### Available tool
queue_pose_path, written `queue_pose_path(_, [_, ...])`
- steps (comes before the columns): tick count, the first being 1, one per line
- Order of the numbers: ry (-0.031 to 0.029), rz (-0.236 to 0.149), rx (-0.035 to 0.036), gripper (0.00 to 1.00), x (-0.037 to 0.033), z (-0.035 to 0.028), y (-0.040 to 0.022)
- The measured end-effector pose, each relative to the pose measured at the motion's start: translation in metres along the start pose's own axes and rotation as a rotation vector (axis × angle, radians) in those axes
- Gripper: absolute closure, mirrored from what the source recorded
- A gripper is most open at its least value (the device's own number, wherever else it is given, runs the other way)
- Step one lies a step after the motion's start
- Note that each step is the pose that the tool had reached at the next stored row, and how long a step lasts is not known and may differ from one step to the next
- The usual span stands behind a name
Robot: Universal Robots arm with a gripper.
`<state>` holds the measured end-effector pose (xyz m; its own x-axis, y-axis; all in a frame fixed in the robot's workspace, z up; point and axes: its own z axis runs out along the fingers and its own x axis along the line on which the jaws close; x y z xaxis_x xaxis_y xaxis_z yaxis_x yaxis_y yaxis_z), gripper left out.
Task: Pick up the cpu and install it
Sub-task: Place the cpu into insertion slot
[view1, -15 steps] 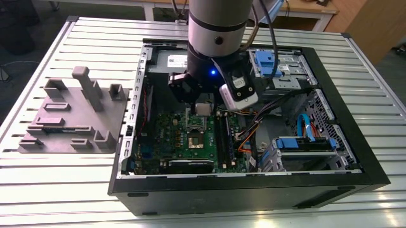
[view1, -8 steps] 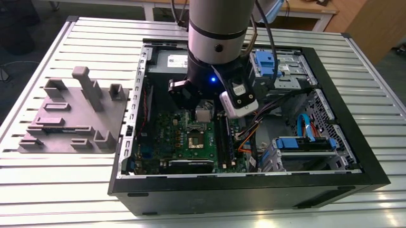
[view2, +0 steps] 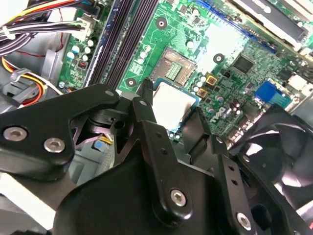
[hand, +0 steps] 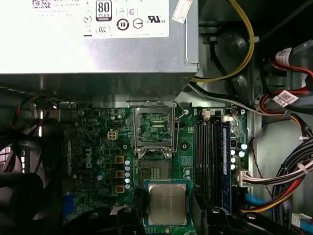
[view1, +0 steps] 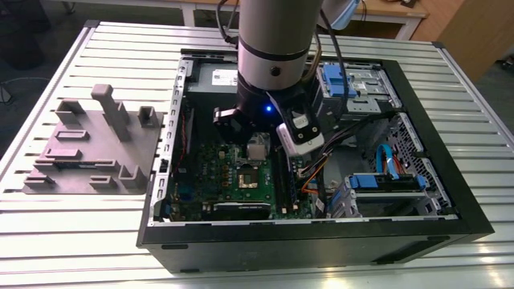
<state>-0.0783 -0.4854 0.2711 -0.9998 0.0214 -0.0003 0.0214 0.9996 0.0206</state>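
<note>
Fingers (view2: 145, 105) of the gripper (hand: 167, 199) are clamped on two opposite edges of the cpu (hand: 167, 206). The chip hangs silver top outward just beside the open socket (hand: 154, 169), above the green motherboard (hand: 98, 147) and not seated. The socket's contact field lies uncovered. On the far side of the socket from the chip, the metal load frame (hand: 153, 128) stands raised, and past it sits the grey power supply (hand: 93, 54). Black memory slots (hand: 211, 156) run along one side of the socket, with bundled cables (hand: 288, 171) further out. A black fan (hand: 19, 181) lies on the socket's other side. In the exterior view the arm (view1: 273, 54) reaches into the open computer case (view1: 321, 247) over the socket. A grey fixture block (view1: 88, 150) lies well apart from the socket, outside the case on the slatted table (view1: 80, 241).
</note>
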Motion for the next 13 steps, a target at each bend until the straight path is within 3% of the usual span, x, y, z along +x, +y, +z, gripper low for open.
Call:
queue_pose_path(4, [0.0004, -0.019, -0.0002, 0.53, 0.0, 0.0074, -0.0005])
queue_pose_path(13, [0.0005, -0.021, -0.0006, 0.53, 0.001, 0.0237, -0.0024])
